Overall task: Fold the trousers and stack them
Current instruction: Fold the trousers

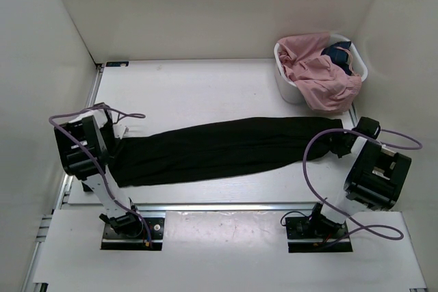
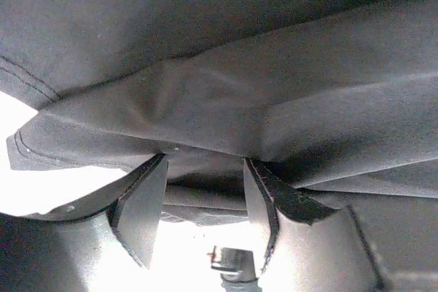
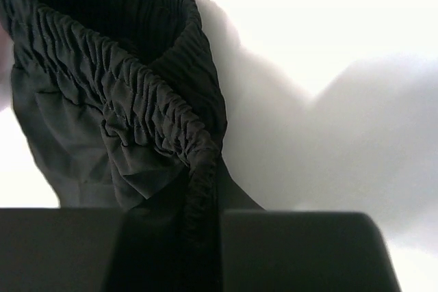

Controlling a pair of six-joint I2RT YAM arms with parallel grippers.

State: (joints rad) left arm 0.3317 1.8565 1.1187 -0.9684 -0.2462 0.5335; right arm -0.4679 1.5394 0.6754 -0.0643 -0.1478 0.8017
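Right gripper (image 3: 204, 227) clamped trousers (image 1: 226, 148) by gathered elastic waistband | left gripper (image 2: 205, 193) straddled smooth folded cloth at other end | trousers lay stretched across white table (image 1: 191, 94) | white basket (image 1: 287, 90), crumpled pink garment (image 1: 321, 73) inside, stood behind right end

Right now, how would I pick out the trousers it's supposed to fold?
On the white table, a long black cloth stretches side to side across the middle: the trousers. The pink garment and dark blue garment sit bunched in the white basket, far right; only the trousers are black and outstretched.
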